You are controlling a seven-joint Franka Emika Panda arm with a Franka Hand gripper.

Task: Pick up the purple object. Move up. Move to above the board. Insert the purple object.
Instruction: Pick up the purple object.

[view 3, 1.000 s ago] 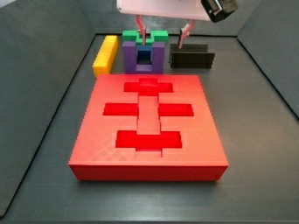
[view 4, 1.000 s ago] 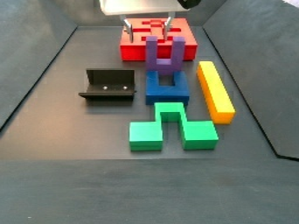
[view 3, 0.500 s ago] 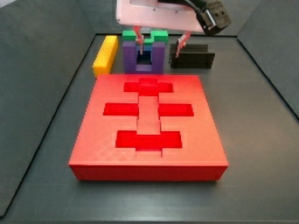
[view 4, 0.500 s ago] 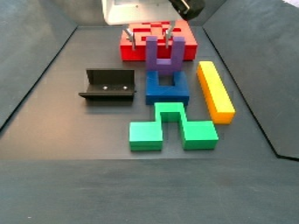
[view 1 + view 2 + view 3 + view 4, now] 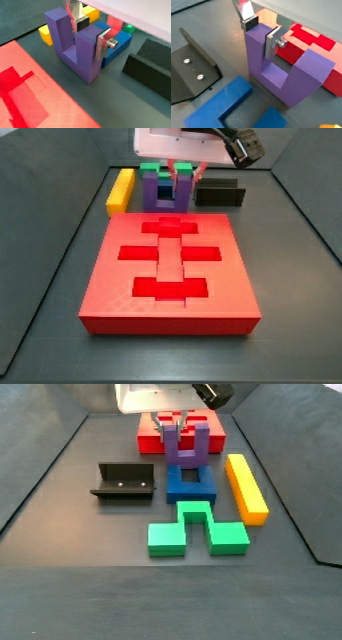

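Against the frames from a second ago, I see the gripper (image 5: 175,424) lower over the purple object (image 5: 185,450). Its fingers (image 5: 272,39), then above the prong tops, now straddle one prong, one plate on each face, in both wrist views (image 5: 103,45). In a side view the gripper (image 5: 181,172) hides more of the purple object (image 5: 163,194) than before. The purple object itself sits a touch higher against the blue block (image 5: 190,482).

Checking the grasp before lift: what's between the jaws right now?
One upright prong of the purple object sits between the gripper's jaws, as both wrist views show; its second prong stands outside them.
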